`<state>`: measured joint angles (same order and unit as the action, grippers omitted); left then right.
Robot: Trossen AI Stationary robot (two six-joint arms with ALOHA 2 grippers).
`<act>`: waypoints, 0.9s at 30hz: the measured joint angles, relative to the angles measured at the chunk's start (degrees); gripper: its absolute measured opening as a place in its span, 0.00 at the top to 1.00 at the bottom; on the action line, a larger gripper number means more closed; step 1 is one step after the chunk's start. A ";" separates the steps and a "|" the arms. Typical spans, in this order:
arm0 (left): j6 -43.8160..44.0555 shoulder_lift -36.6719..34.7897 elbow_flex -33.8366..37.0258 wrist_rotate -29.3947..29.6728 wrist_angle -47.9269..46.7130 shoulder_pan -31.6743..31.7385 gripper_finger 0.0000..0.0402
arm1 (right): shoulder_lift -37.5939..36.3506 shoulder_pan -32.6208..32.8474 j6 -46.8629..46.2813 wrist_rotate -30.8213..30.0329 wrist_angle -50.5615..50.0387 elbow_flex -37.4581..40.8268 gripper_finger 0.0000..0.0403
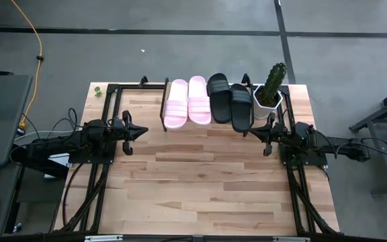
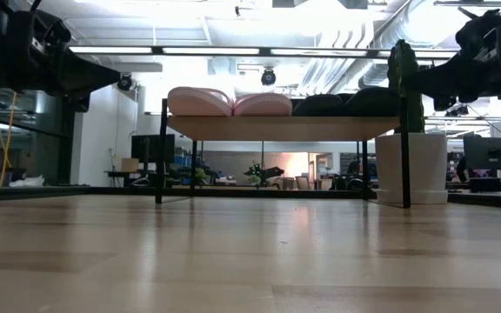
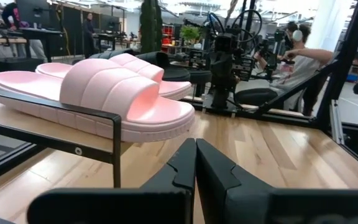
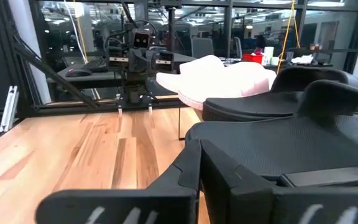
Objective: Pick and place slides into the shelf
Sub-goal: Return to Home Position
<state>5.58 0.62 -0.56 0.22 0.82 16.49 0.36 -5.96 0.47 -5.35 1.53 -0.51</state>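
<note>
Two pale pink slides (image 1: 187,102) and two black slides (image 1: 230,102) lie side by side, soles down, on the shelf (image 2: 285,128) at the table's far middle. In the low view the pink slides (image 2: 229,102) and the black slides (image 2: 346,103) sit on the shelf's plank top. My left gripper (image 1: 145,132) hangs shut and level, near and left of the shelf, with the nearest pink slide (image 3: 98,93) ahead of its fingertips (image 3: 196,149). My right gripper (image 1: 249,132) is shut near the shelf's right end, close beside a black slide (image 4: 291,137).
A cactus in a white pot (image 1: 269,94) stands at the shelf's right end, close to my right arm. Dark metal arm frames (image 1: 106,121) flank the table. Bare wooden tabletop (image 1: 200,181) spreads in front of the shelf. A person (image 3: 297,56) sits in the room beyond.
</note>
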 joint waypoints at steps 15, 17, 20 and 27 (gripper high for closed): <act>0.90 0.07 0.00 -3.05 0.04 -0.02 1.00 | 0.00 0.00 -0.48 4.61 -0.72 -0.02 1.00; 0.85 0.43 0.00 -3.05 0.12 -0.01 1.00 | 0.00 0.00 -0.51 4.77 -0.78 -0.04 1.00; 0.79 1.26 0.00 -3.03 0.15 -0.01 1.00 | 0.00 0.00 -0.51 4.83 -0.82 -0.04 1.00; 0.68 2.67 -0.02 -2.13 0.00 0.00 1.00 | 0.00 0.00 -0.53 4.81 -0.85 -0.04 1.00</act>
<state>6.26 3.29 -0.58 -1.91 0.82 16.49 0.36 -5.96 -0.05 -0.54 0.69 -0.56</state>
